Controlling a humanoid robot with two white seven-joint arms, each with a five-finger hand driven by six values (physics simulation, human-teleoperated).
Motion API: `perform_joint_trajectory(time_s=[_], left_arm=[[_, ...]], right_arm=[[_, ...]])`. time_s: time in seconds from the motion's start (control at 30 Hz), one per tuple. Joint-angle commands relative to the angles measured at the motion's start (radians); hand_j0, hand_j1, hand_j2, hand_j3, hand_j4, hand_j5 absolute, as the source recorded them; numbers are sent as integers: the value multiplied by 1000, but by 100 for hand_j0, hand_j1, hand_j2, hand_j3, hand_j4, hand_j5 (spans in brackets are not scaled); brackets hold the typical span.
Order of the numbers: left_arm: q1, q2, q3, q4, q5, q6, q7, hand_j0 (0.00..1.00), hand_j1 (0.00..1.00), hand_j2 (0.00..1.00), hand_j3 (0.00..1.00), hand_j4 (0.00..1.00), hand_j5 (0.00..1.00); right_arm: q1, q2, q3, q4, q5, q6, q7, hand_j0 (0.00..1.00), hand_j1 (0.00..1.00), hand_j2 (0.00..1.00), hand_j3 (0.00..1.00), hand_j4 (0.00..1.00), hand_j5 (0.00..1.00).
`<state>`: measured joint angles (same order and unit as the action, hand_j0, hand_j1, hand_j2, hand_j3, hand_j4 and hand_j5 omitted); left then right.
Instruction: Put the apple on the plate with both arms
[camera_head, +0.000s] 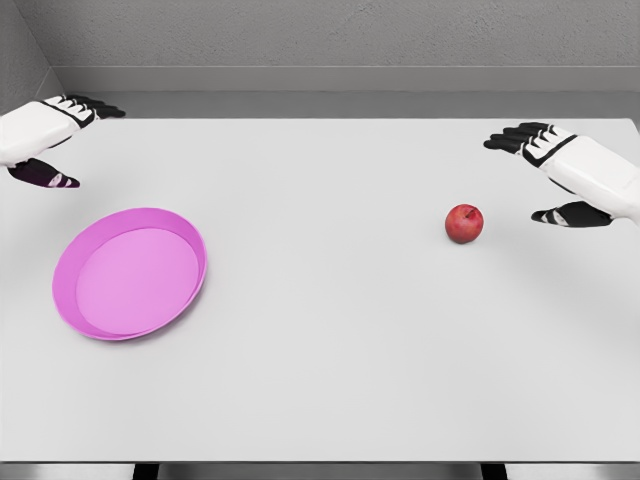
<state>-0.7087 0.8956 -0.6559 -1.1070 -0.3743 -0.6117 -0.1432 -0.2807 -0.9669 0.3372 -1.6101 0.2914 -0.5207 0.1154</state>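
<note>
The apple (464, 223) sits on the white desk (330, 370), right of centre, upright with its stem dimple facing up. Nothing touches it. Treat it as a light, rigid object with a smooth, rounded skin. Expect it to roll if you nudge it from one side, and to slip if you pinch it only at the top. Take hold across its widest part, with the fingers on one flank and the thumb on the opposite flank, so that the load passes through the middle of the fruit.

The right robot hand (552, 175) hovers near the apple, to its right and slightly behind it, and is not in contact. Its fingers are spread, the thumb is held apart below them, and it grasps nothing. This hand is the closer one for the pickup.

The left robot hand (50, 140) is at the far left edge of the view, behind the plate (190, 232) and well apart from the apple. It is also spread and holds nothing.

The pink plate lies flat on the left half of the desk. It is shallow with a low raised rim, and nothing is in it. Judge the rim high enough to stop a slow roll only, so set the apple down near the middle.
</note>
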Motion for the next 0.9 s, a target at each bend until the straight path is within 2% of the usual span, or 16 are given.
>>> perform_joint_trajectory(time_s=[0.0,0.07,0.13,0.17,0.3,0.37,0.43,0.5,0.67,0.77,0.87], left_arm=[[0,2,1,-2,6,1,1,100,100,100,100,100,100],[0,2,2,-11,5,1,1,100,100,100,100,100,100],[0,2,1,-11,5,1,1,100,100,100,100,100,100],[0,2,1,-11,5,1,1,100,100,100,100,100,100],[0,2,1,-11,5,1,1,100,100,100,100,100,100],[0,2,1,-11,5,1,1,100,100,100,100,100,100],[0,2,1,-11,5,1,1,100,100,100,100,100,100],[2,2,1,-19,5,1,1,100,100,100,100,100,100],[2,3,1,-24,5,1,1,100,100,100,100,100,100],[2,3,1,-24,5,1,1,100,100,100,100,100,100],[2,3,1,-24,5,1,1,100,100,100,100,100,100]], right_arm=[[0,-1,0,-2,-6,1,0,100,100,100,100,100,100],[0,-1,2,1,-12,4,-5,100,100,100,100,100,100],[2,8,16,-2,-12,47,-5,100,100,100,100,100,100],[-18,11,60,-10,-12,77,0,100,100,100,100,100,100],[-121,37,166,-10,-12,185,211,100,100,100,100,100,100],[-172,66,213,-7,-12,237,265,100,100,100,100,100,100],[-207,69,261,10,-12,252,271,100,100,100,100,100,100],[-209,73,270,16,-12,284,282,100,100,100,100,100,100],[-239,79,282,27,-12,350,403,100,100,100,100,100,100],[-310,123,361,85,-12,363,422,100,100,100,100,100,100],[-331,137,398,116,-12,364,422,100,100,100,100,100,100]])
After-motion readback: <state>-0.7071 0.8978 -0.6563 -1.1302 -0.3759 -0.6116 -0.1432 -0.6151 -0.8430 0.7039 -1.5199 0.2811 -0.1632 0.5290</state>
